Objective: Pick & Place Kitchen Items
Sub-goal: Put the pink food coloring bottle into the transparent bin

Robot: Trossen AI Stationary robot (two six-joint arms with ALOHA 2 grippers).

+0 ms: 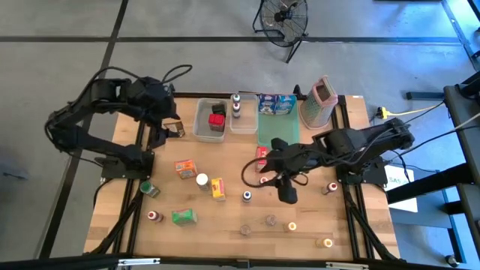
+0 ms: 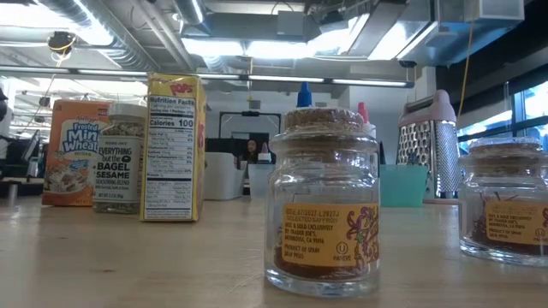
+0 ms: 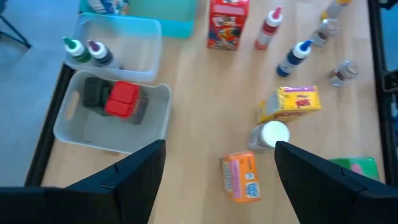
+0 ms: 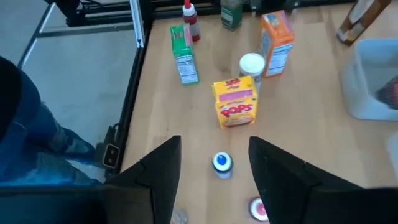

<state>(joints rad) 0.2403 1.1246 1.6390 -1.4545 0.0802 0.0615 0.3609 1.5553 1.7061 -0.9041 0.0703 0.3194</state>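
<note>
While the blue-capped bottle (image 4: 221, 163) stands upright at the middle of the wooden table (image 1: 225, 217), just at four o'clock from the yellow box (image 4: 234, 102), the right gripper (image 4: 213, 167) hovers above it, fingers half spread and holding nothing. I judge this the approach before a pick; next comes a straight descent, then closing on the small round cap. At ten o'clock, the left gripper (image 3: 217, 163) waits wide and empty near a clear tub (image 3: 118, 118). Boxes look like glossy card; bottles, smooth plastic.
</note>
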